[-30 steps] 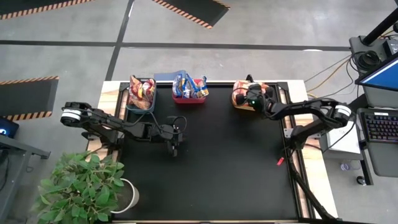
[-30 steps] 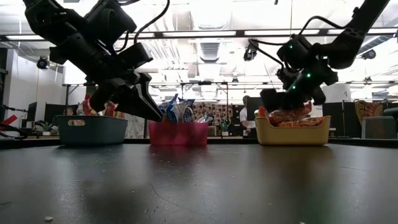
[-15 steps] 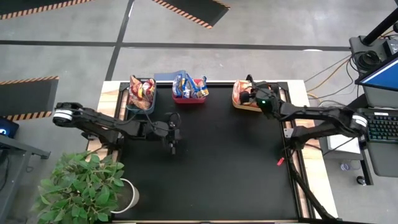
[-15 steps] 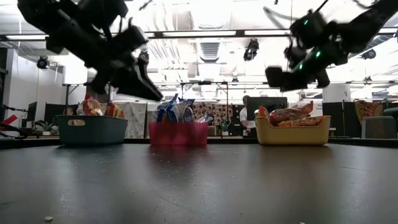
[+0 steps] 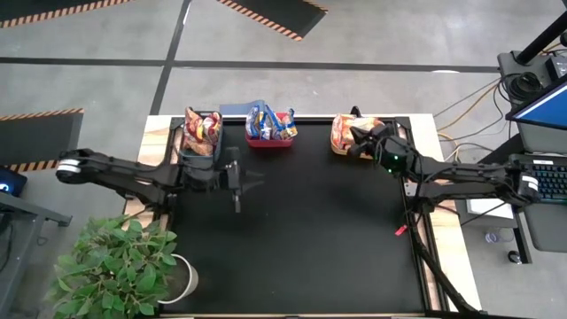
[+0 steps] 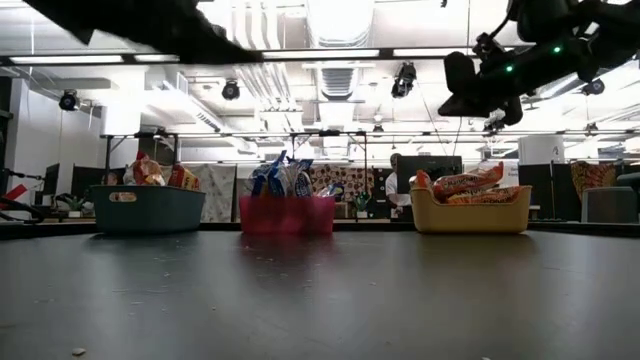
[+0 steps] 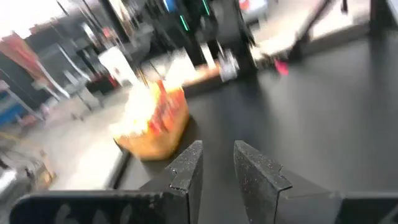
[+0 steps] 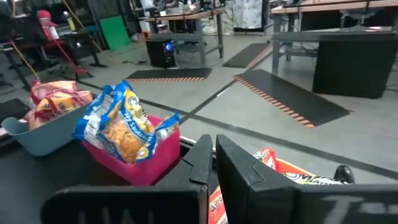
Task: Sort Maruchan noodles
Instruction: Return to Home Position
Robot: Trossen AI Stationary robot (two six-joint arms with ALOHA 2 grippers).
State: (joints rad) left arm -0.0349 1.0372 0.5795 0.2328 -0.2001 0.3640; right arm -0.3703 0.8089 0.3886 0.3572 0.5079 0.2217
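Along the mat's far edge, noodle bins point(image 5: 269, 139) face two empty pincers point(image 5: 236, 189), barely parted.

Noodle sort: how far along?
Looks done: packets sit in the grey bin, red bin and orange bin, and no packet shows on the black mat. Nothing in hand: left gripper holds nothing, jaws slightly apart; right gripper, shut, empty beside the orange bin. Nothing visibly left.

Left gripper point(image 5: 235, 206) hangs above the table, fingers point(image 7: 186, 169) slightly parted, empty. Right gripper point(image 5: 353, 142) is raised, fingers closed, holding nothing.
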